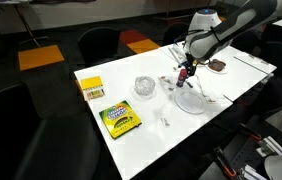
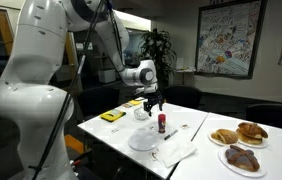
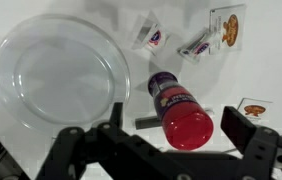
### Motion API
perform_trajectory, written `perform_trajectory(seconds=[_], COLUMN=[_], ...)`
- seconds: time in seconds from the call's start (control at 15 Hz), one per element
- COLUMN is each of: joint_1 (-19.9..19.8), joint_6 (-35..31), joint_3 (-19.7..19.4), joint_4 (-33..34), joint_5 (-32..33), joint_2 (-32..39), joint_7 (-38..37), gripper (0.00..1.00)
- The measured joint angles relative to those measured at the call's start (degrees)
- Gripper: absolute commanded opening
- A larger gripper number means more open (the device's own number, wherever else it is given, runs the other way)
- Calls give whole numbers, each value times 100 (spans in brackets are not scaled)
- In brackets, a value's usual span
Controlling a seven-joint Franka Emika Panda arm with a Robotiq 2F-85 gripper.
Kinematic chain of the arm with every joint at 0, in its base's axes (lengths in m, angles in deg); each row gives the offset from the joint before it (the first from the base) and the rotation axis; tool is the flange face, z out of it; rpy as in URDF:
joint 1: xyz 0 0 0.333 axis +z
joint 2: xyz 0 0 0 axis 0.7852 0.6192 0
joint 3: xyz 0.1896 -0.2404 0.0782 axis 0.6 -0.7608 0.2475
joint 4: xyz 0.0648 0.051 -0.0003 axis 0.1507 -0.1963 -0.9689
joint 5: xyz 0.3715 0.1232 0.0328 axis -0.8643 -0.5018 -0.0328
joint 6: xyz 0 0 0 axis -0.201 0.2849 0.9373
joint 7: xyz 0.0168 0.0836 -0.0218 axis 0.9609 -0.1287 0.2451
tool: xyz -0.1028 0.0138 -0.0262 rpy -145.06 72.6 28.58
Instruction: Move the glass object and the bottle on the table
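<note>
Wrist view looks straight down onto the table [image 3: 271, 60], whose plain white top stretches wide in both exterior views. The white robot arm [image 2: 41, 90] reaches over it from one end. A clear plate [image 3: 61, 75] lies flat just beside the bottle; in an exterior view [image 1: 191, 100] it sits below the gripper. The glass object [image 1: 144, 87], a clear shallow dish, rests near the middle of the table, apart from the plate and the bottle. Beside it lie a green and yellow box [image 1: 120, 119] and a smaller yellow box [image 1: 92, 88]; both carry printing too small to read. Three plates of pastries [image 2: 239, 133] stand at the far end.

The gripper [image 3: 173, 120] hangs over the bottle [image 3: 176, 105] with its fingers [image 3: 236, 125] spread wide, one on each side of the red cap and touching nothing. The bottle stands upright on the table, its dark body wrapped in a label whose lettering is too blurred to make out. Small printed packets [image 3: 151, 38] are scattered nearby, showing red and blue marks, but no words can be read.
</note>
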Motion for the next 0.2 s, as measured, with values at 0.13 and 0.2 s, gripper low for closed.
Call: perform_trajectory(seconds=[0.13, 0.2], joint_1=[6, 6], joint_6=[631, 904], joint_3=[101, 163], joint_4=[214, 332], joint_5=[193, 287], joint_2=[-123, -170], joint_7=[5, 5], gripper=[100, 100])
